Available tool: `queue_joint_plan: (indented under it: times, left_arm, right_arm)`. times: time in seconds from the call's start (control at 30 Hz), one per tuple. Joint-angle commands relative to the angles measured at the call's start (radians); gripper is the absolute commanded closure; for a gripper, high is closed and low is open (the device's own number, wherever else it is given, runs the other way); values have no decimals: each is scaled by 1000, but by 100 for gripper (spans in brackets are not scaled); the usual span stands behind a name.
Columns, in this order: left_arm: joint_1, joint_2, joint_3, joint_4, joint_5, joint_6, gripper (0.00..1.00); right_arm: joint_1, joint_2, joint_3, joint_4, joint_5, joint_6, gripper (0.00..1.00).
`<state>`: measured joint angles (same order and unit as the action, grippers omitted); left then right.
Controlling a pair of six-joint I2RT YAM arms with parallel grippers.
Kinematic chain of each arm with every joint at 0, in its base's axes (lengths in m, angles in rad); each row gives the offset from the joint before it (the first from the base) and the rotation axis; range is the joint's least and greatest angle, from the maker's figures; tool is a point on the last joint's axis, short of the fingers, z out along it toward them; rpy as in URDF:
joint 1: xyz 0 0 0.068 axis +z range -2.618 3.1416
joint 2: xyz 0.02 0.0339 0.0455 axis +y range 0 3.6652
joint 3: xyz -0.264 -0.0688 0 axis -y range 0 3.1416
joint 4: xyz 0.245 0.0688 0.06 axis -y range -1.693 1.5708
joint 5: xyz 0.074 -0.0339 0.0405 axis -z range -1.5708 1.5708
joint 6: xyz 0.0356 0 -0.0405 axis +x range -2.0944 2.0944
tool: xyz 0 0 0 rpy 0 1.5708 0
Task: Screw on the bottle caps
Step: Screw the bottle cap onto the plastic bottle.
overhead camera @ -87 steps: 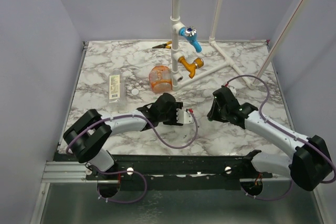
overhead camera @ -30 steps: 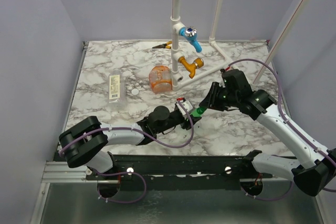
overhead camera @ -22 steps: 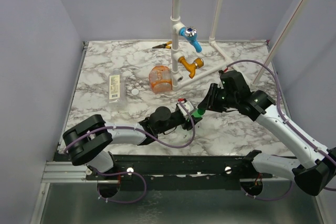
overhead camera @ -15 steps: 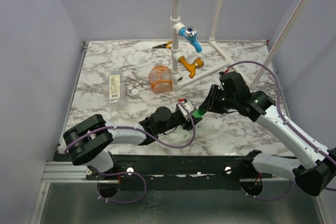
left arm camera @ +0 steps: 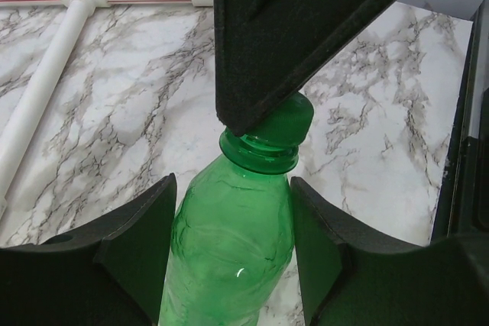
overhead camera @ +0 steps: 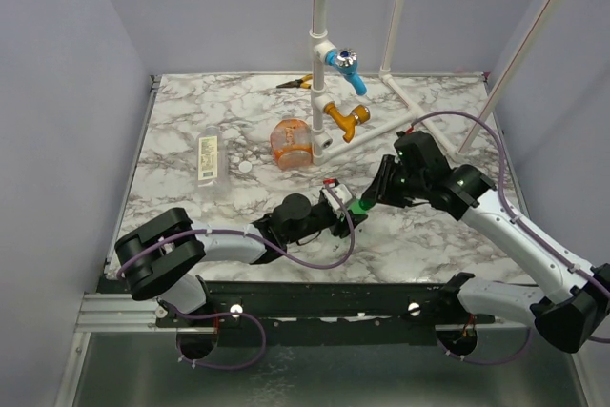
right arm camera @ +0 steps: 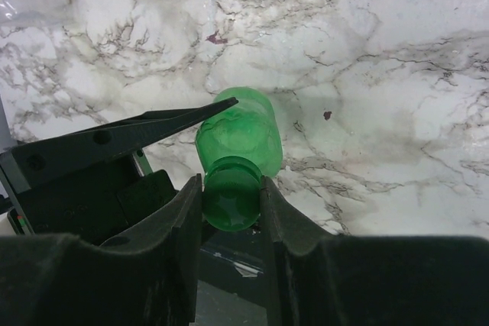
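Note:
My left gripper (left arm camera: 233, 223) is shut on the slim green bottle (left arm camera: 229, 250), its fingers pressing the body from both sides. The bottle is held tilted above the marble near the front middle of the table (overhead camera: 191, 121). My right gripper (right arm camera: 231, 198) is shut on the dark green cap (right arm camera: 231, 202), which sits on the bottle's neck. In the top view the two grippers meet at the green cap (overhead camera: 360, 205). A white cap (overhead camera: 246, 167) lies loose between the clear labelled bottle (overhead camera: 208, 159) and the orange bottle (overhead camera: 291, 143).
A white pipe frame (overhead camera: 319, 45) with a blue tap (overhead camera: 345, 66) and an orange tap (overhead camera: 348, 118) stands at the back, its base pipes (overhead camera: 419, 116) running right. Pliers (overhead camera: 294, 83) lie behind it. Walls close off three sides.
About three seconds ago both grippers were low and apart; now they meet at the green bottle. Over the last second the right wrist has shifted slightly left with the cap still gripped.

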<state>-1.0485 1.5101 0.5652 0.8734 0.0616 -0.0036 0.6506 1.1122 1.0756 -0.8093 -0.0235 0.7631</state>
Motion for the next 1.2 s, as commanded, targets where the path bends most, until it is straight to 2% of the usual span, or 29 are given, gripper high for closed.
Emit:
queue_joint_plan:
  times: [0.0,0.07,0.23,0.43,0.57,0.7,0.93,1.17]
  left_arm:
    - [-2,-34,2,86,33,-39,87]
    - [-2,-46,-10,110,36,-40,87]
    - [-4,-68,-32,138,32,-30,87]
    - [-5,-41,-52,259,-51,-74,89]
    - [-7,-4,-41,283,-88,-74,89]
    - [-7,16,-46,315,-104,-79,89]
    - [-7,29,-53,328,-117,-72,89]
    - [-7,40,-67,328,-111,-72,89]
  right_arm:
    - [13,33,10,-7,18,12,78]
    - [13,37,6,-2,41,12,78]
    - [15,53,-2,22,-13,9,78]
    - [15,69,12,38,-31,24,77]
    - [28,100,36,25,-14,37,77]
    - [30,103,40,25,-1,48,72]
    - [30,113,58,12,4,53,71]
    - [30,130,89,-5,12,47,65]
